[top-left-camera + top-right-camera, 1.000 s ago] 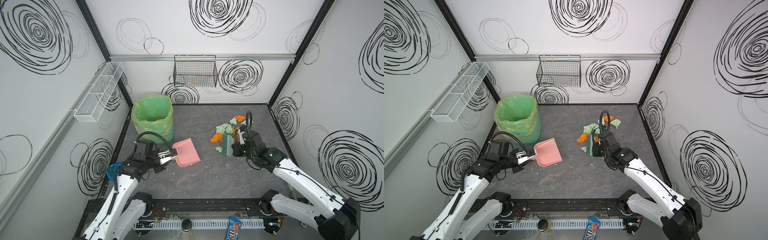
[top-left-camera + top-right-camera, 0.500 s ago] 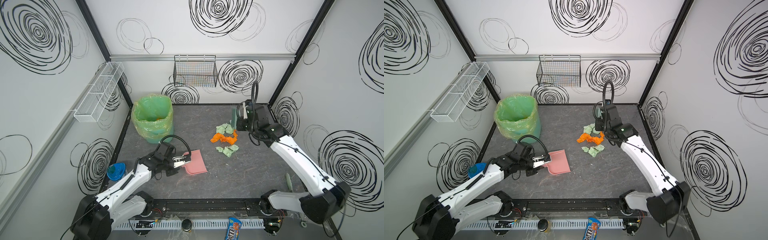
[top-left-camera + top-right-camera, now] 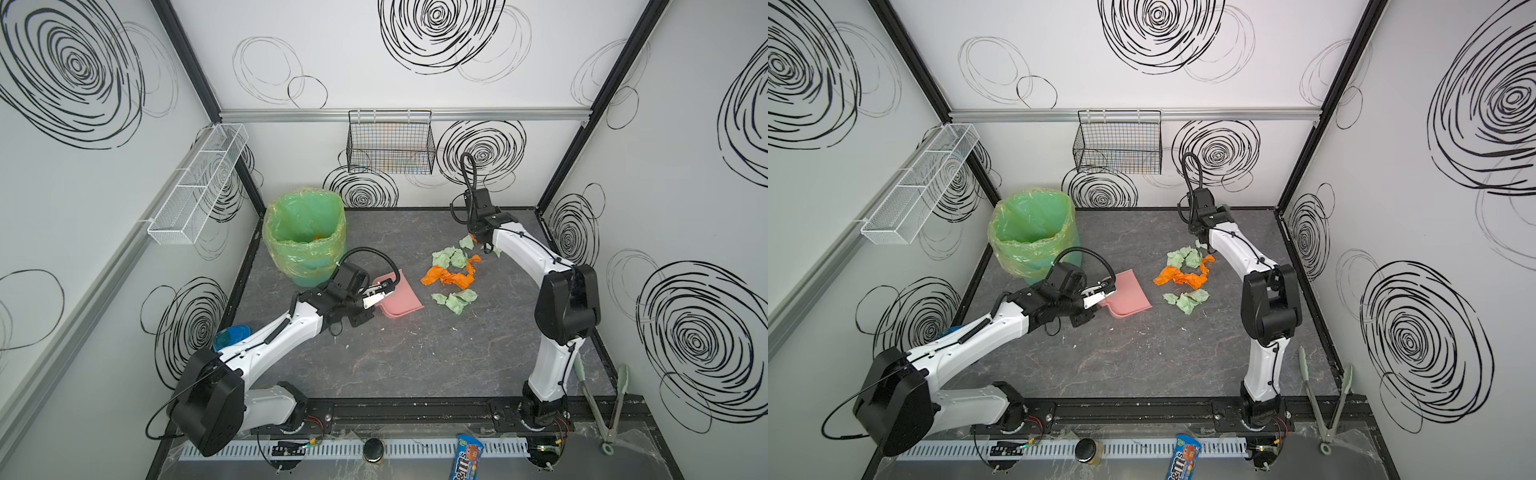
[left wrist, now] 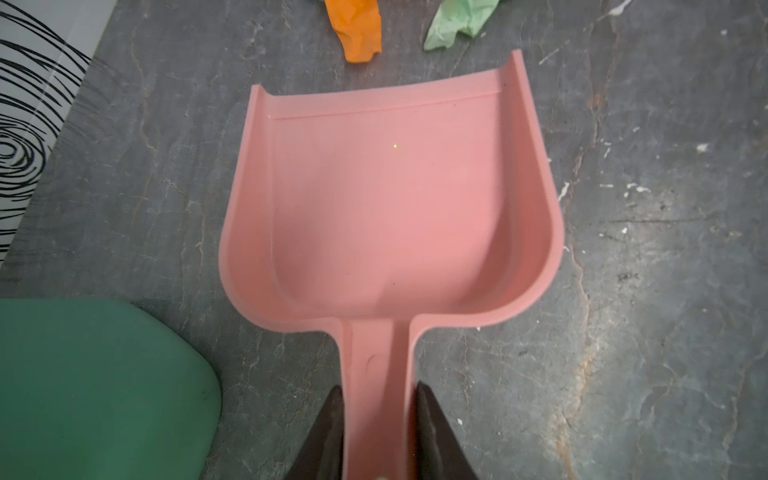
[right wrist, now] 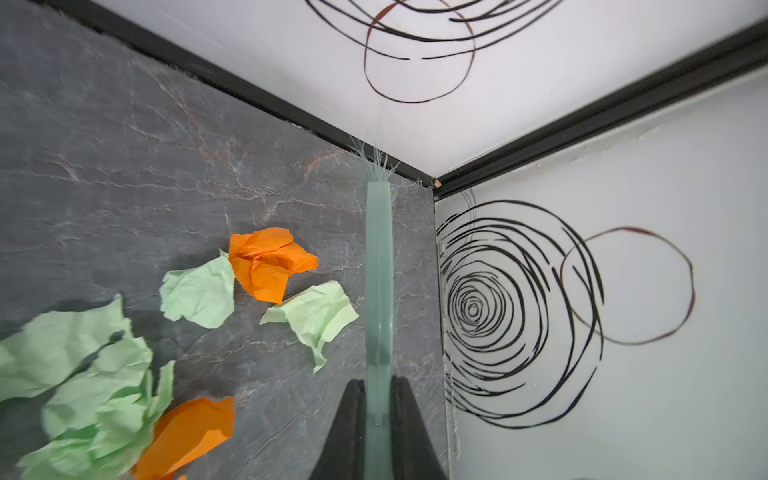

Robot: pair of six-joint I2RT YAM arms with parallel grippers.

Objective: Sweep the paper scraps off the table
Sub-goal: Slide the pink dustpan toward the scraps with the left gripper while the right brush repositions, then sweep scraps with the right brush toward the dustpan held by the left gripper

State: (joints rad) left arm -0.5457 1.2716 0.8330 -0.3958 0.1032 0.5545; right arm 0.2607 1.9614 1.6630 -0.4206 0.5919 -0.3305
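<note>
Orange and pale green paper scraps [image 3: 449,276] [image 3: 1179,277] lie in a loose heap right of centre on the dark grey table [image 3: 395,365]. My left gripper [image 3: 376,293] [image 4: 379,390] is shut on the handle of a pink dustpan [image 3: 399,297] [image 4: 390,199]. The pan is held above the table, empty, its mouth facing the scraps [image 4: 357,29] a short gap away. My right gripper [image 3: 478,239] [image 5: 377,384] is shut on a pale green brush [image 5: 378,270], behind the heap near the back right corner. More scraps [image 5: 266,266] lie just beside the brush. In both top views the brush is mostly hidden.
A bin with a green liner [image 3: 305,237] [image 4: 83,386] stands at the back left, close behind the dustpan. Grey tongs [image 3: 602,399] lie at the front right edge. A blue candy packet [image 3: 465,457] lies on the front ledge. A wire basket [image 3: 390,143] hangs on the back wall.
My right gripper has carried the brush from the near left side of the scraps to behind them, near the back corner. My left gripper has brought the dustpan from beside the bin toward the scraps.
</note>
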